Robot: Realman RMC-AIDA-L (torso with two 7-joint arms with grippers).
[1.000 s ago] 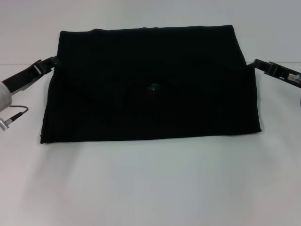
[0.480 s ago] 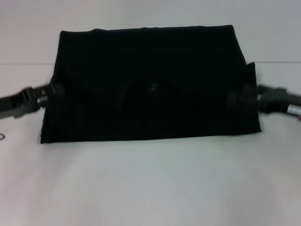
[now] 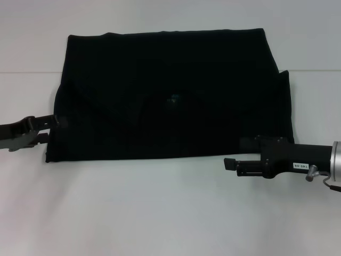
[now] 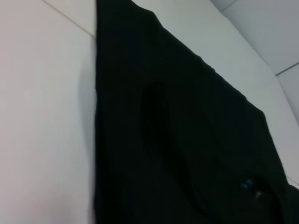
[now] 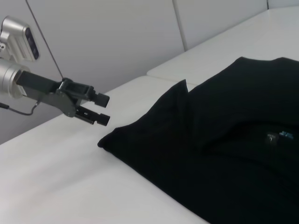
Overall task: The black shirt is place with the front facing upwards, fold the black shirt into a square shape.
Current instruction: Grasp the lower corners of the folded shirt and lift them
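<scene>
The black shirt (image 3: 170, 96) lies folded into a wide rectangle in the middle of the white table (image 3: 160, 213). Its small blue neck label (image 3: 173, 98) faces up near the centre. My left gripper (image 3: 53, 129) hovers at the shirt's near left corner, open and holding nothing. The right wrist view shows that left gripper (image 5: 100, 108) just off the cloth's corner, with a clear gap between its fingers. Over the shirt's near right edge, my right gripper (image 3: 237, 152) points left and is open, with one finger above the cloth. The left wrist view shows the shirt (image 4: 177, 140) and its label (image 4: 247, 185).
A seam (image 3: 32, 72) runs across the table behind the shirt's middle. A cable (image 3: 333, 186) hangs at the right arm's wrist. Pale wall panels (image 5: 117, 37) stand beyond the table's left side.
Both grippers have moved from the shirt's side edges toward its near edge. The right one has swung inward to the near right corner. The shirt has not moved.
</scene>
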